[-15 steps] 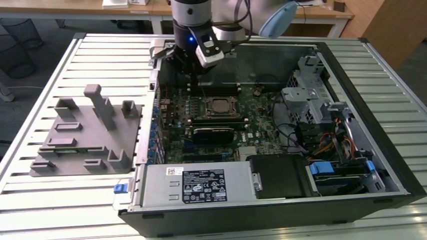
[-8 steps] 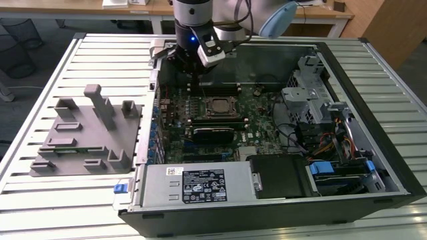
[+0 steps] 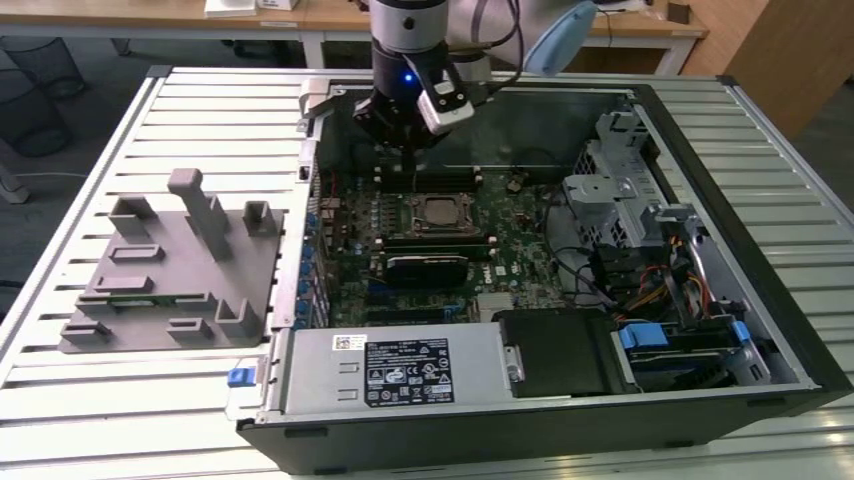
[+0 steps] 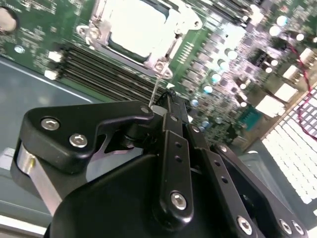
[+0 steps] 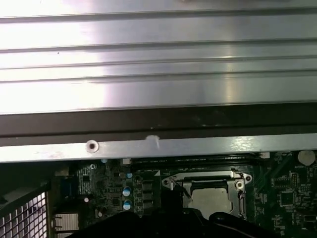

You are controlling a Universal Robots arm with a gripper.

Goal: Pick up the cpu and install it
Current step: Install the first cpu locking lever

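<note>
1. My gripper (image 3: 408, 135) hangs over the far part of the open computer case (image 3: 747, 300) in the exterior view, pointing straight down, its dark body below my wrist. It is shut, and I see nothing held in it.
2. The second wrist view looks past my black linkage (image 4: 168, 163) to the motherboard (image 4: 233, 54). There the cpu (image 4: 136, 27) lies pale and bright inside the socket frame (image 4: 94, 32), beyond my tip.
3. The first wrist view shows the cpu (image 5: 210, 198) seated in that frame, with the case's metal edge (image 5: 158, 146) and the ribbed table (image 5: 158, 59) beyond it.
4. The exterior view alone shows the grey parts stand (image 3: 174, 270) on the table at that view's left, well apart from my arm.
</note>
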